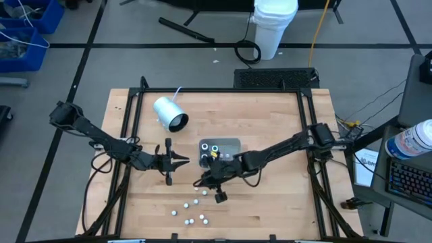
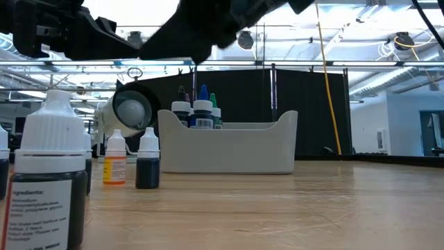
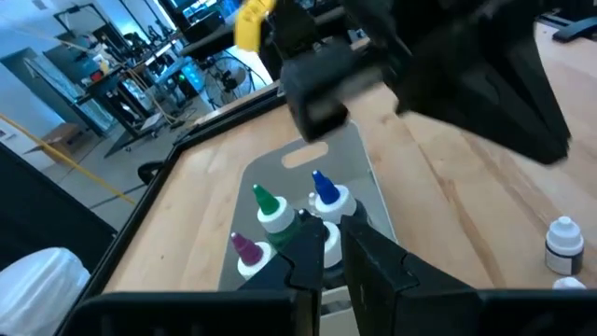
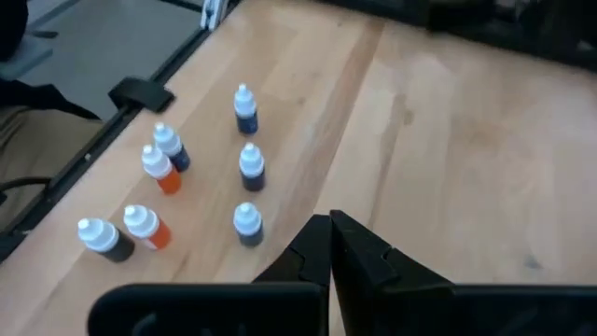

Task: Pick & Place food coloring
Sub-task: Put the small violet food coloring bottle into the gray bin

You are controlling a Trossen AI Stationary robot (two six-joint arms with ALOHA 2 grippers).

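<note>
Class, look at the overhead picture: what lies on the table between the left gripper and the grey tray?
In the high view, only bare wood separates the left gripper from the grey tray. The loose bottles stand nearer the front edge.

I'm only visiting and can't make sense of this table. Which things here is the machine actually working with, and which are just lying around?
Part of the job:
- small dye bottles loose on the table
- bottles already in the tray
- grey tray
- left tool, right tool

Just lying about:
- white cylinder with a cord
- white bucket on the floor
</note>
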